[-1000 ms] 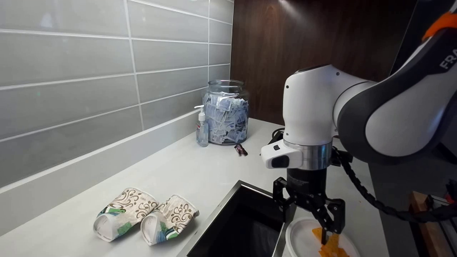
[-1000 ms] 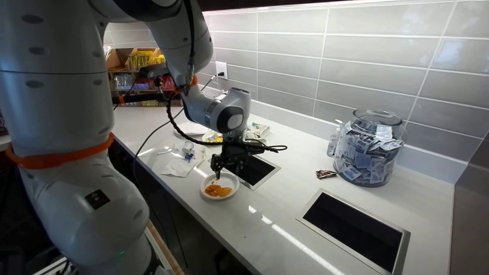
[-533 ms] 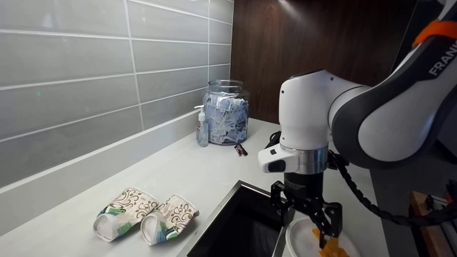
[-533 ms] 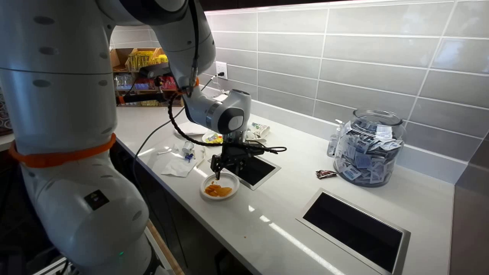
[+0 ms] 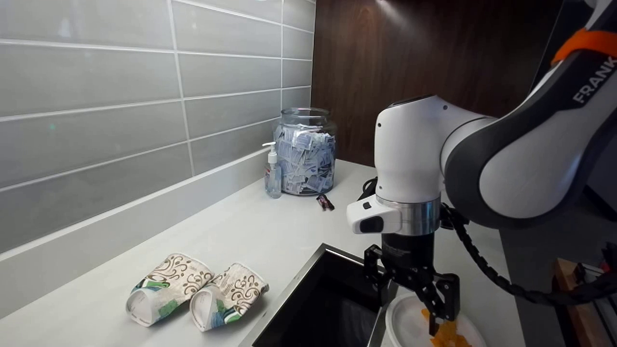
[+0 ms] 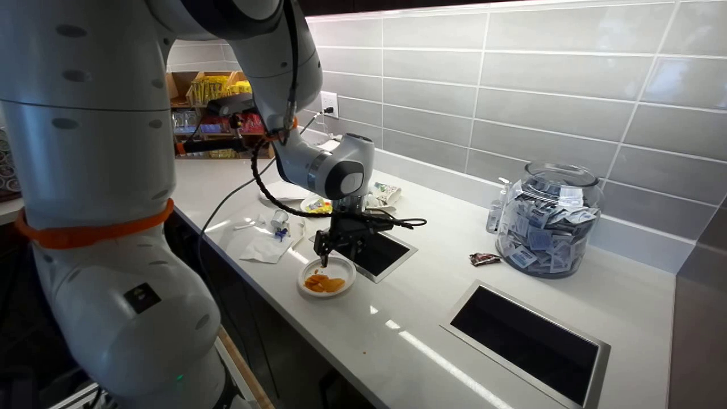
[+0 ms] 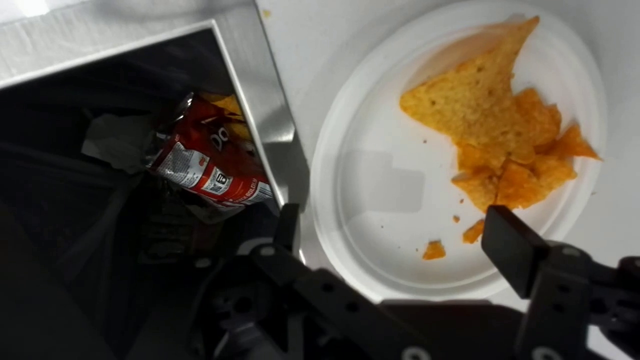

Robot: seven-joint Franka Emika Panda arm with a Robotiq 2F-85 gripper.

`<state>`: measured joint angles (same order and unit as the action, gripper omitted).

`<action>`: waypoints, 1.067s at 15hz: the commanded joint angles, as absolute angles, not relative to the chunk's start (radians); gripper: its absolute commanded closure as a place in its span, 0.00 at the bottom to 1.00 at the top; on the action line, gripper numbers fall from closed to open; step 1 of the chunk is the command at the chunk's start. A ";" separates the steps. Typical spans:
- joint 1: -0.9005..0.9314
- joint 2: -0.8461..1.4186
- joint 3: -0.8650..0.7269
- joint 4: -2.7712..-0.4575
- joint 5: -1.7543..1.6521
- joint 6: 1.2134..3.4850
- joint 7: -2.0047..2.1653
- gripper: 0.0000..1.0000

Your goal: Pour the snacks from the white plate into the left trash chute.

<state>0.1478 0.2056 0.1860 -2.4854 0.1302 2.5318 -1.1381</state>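
Pale countertop, 1 white plate of orange snacks beside left trash chute, gripper spread wide, holding nothing

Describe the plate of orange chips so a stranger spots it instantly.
On the pale countertop, find the black chute farther from the glass jar. Right beside that sits the round white plate. Orange chips set it apart from the dish of yellow bits.
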 commanded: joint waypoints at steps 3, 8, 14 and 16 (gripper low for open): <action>0.124 0.223 0.203 -2.476 0.110 2.539 -1.123 0.29; 0.116 0.222 0.202 -2.475 0.110 2.537 -1.126 0.60; 0.113 0.219 0.202 -2.477 0.111 2.539 -1.125 0.57; 0.112 0.218 0.202 -2.478 0.111 2.539 -1.125 0.60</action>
<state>0.1277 0.2056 0.1884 -2.4846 0.1297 2.5318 -1.1382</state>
